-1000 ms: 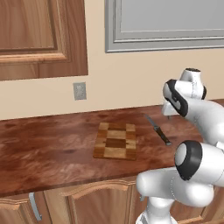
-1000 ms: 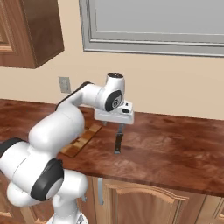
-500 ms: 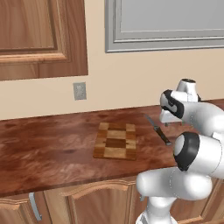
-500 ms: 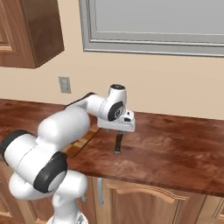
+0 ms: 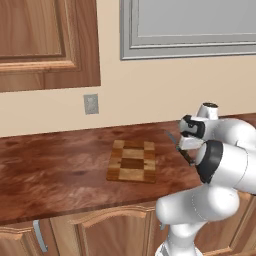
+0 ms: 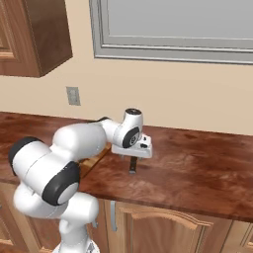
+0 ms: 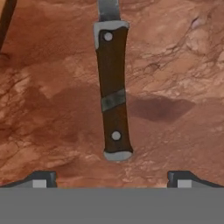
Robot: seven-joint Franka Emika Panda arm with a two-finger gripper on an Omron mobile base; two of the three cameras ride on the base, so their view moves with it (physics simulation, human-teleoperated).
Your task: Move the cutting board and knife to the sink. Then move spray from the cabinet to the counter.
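Countertop [image 5: 60, 175], long glossy reddish-brown slab w/ mottled wood grain, runs across the middle of both base views & fills the hand view backdrop [image 7: 175, 65]. Above it, cream wall w/ grey-framed window panel [image 5: 190, 25] at upper right of left base view, brown wooden wall cabinet [image 5: 47, 42] at upper left, small grey wall outlet [image 5: 91, 104] below the cabinet. Wooden base cabinet doors [image 6: 163, 230] along bottom of right base view.

White robot arm w/ dark joints [image 6: 59, 163] takes lower left of right base view, lower right of left base view, reaching fwd over the counter.

Rectangular checkered cutting board of light tan & dark brown squares [image 5: 132, 161] lies flat on the counter, centre of left base view; in right base view just a strip of its edge [image 6: 94, 160] shows left of the hand, mostly behind the arm.

Slim kitchen knife w/ thin silver blade & dark brown riveted handle [image 7: 113, 92] lies flat on counter, apart from the board, on its right in left base view [image 5: 172, 138]. In hand view handle runs top to bottom at centre, blade going off the top edge.

Two-finger gripper [image 7: 112, 178] hangs right above the knife handle, jaws spread wide, tips at bottom left & bottom right of hand view, either side of the handle butt, holding nothing. In right base view [image 6: 132, 165] it points down at centre frame, v. close to the counter.
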